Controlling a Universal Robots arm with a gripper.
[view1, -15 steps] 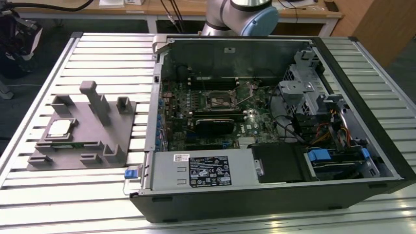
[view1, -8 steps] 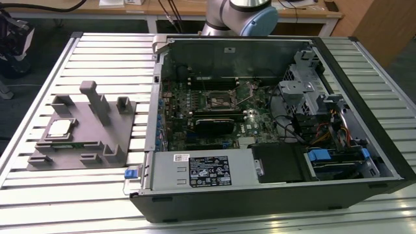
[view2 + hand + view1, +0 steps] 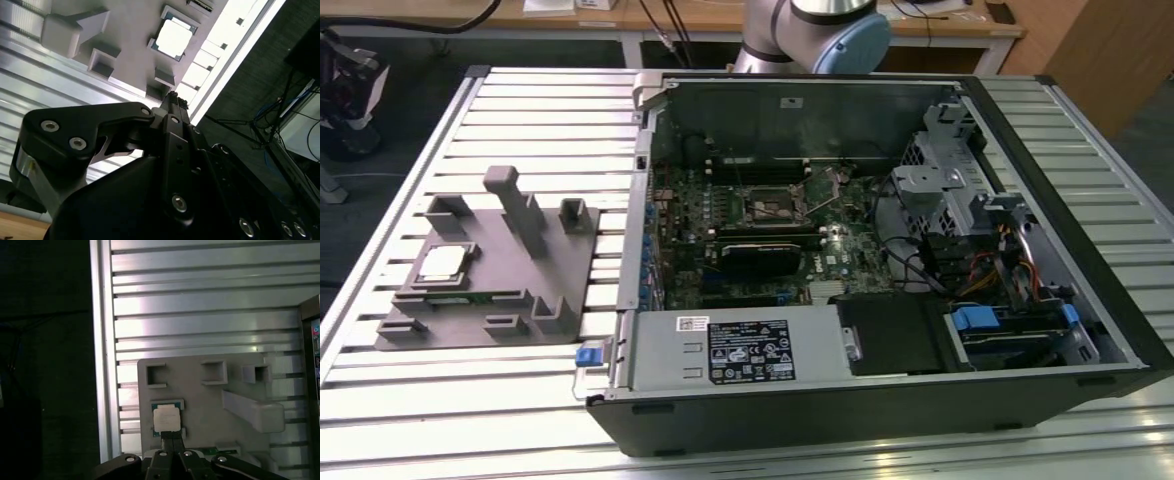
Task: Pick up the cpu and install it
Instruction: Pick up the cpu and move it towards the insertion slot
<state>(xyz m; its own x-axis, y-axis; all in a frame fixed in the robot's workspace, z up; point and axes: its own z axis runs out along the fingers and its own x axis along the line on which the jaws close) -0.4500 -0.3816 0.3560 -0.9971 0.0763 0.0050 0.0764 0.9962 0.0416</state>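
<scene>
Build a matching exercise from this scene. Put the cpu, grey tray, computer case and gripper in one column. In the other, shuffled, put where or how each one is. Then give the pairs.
Things:
1. cpu
2. grey tray
3. computer case
4. gripper

Places or states:
A. lies open on its side, motherboard exposed
B. shut and empty, aimed at the tray close to the cpu
C. sits in a recess of the grey tray
D. rests on the slatted metal table, to the exterior view's left of the case

Pairs: 1-C, 2-D, 3-A, 4-B
</scene>
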